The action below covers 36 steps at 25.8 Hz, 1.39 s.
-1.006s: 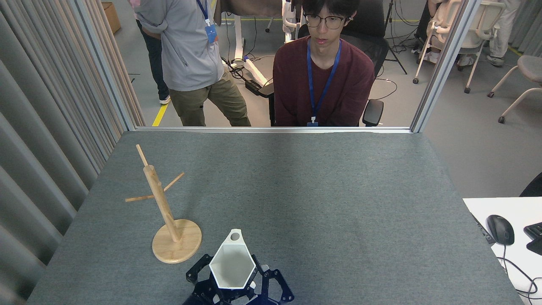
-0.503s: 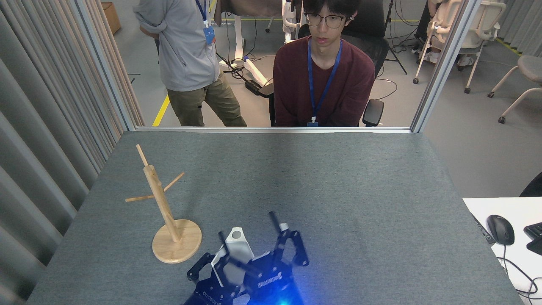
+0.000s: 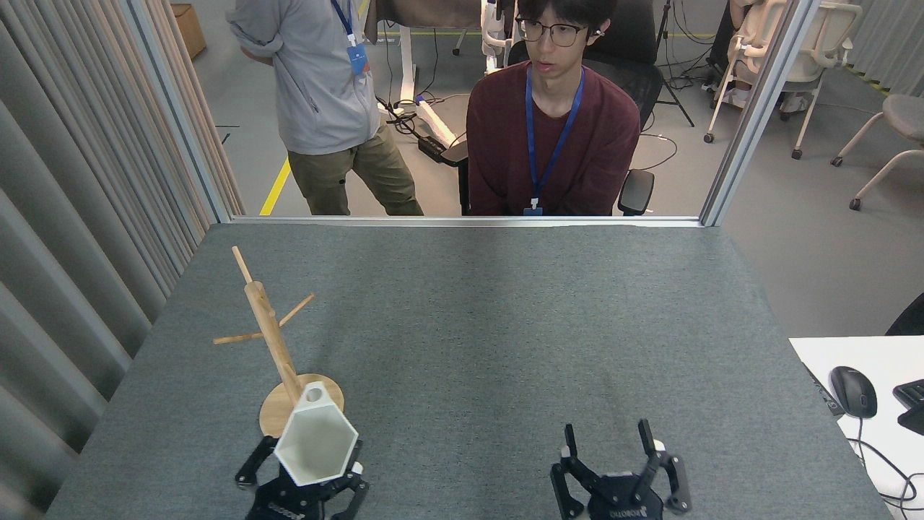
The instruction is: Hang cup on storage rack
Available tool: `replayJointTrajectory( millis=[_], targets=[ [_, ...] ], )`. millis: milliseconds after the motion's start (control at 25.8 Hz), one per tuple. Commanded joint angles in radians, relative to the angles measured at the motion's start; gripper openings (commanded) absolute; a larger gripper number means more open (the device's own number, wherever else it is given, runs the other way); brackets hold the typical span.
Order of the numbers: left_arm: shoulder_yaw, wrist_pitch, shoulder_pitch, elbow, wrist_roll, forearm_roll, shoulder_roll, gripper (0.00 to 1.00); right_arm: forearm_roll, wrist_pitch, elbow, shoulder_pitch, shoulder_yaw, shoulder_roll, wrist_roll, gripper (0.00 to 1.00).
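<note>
The white faceted cup [image 3: 315, 442] is held up near the table's front left, its hexagonal mouth facing me and its pierced tab handle pointing away toward the rack. My left gripper [image 3: 303, 482] is shut on the cup from the near side. The wooden storage rack [image 3: 278, 354] stands just behind the cup, and the cup overlaps part of its round base in this view. Its pole leans up and left with thin pegs branching off. At the front right my right gripper [image 3: 610, 437] is open, with nothing between its fingers.
A seated person and a standing person are beyond the table's far edge [image 3: 462, 222]. Grey curtain panels line the left side. A white desk [image 3: 823, 354] with a mouse [image 3: 853, 391] adjoins the right.
My left gripper carried the cup left, up to the rack's base. My right gripper pulled away to the right and now stands open.
</note>
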Motion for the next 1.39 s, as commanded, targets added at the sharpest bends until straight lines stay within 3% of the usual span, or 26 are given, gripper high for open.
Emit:
replayJointTrajectory(
  millis=[0,116,194,310,426,697,968,1006,1045,1084,1355],
  targets=[
    [0.155,0.008,0.027,-0.039,0.018,0.039,0.015,0.3,-0.005,-0.015,-0.003,0.057,-0.056,-0.007,-0.029,1.0],
    [0.301,0.046,0.005,-0.027,0.033,0.027,0.016,0.3,-0.007,-0.015,-0.002,0.057,-0.056,-0.007,-0.029,1.0],
    [0.336,0.104,-0.027,0.01,0.043,-0.019,0.033,0.3,-0.007,-0.012,-0.002,0.055,-0.056,-0.005,-0.027,1.0],
    [0.336,0.189,-0.082,0.068,0.107,-0.193,0.087,0.3,-0.007,-0.012,-0.002,0.055,-0.056,-0.005,-0.029,1.0],
    [0.33,0.221,-0.153,0.136,0.129,-0.309,0.08,0.3,-0.007,-0.009,-0.002,0.057,-0.059,-0.005,-0.029,1.0],
    [0.284,0.229,-0.262,0.243,0.129,-0.412,0.079,0.3,-0.039,-0.01,0.003,0.057,-0.073,-0.008,-0.029,1.0],
    [0.218,0.284,-0.282,0.304,0.13,-0.48,0.079,0.31,-0.045,-0.01,0.014,0.052,-0.073,-0.005,-0.032,1.0],
    [0.21,0.292,-0.282,0.31,0.13,-0.486,0.079,0.4,-0.048,-0.012,0.014,0.052,-0.073,-0.005,-0.033,1.0],
    [0.207,0.302,-0.282,0.318,0.129,-0.486,0.076,0.65,-0.05,-0.012,0.014,0.052,-0.073,-0.005,-0.033,1.0],
    [0.207,0.308,-0.285,0.327,0.129,-0.486,0.073,0.97,-0.054,-0.012,0.014,0.052,-0.073,-0.005,-0.033,1.0],
    [0.216,0.31,-0.308,0.375,0.127,-0.496,0.071,1.0,-0.068,-0.015,0.02,0.051,-0.071,-0.007,-0.035,1.0]
  ],
)
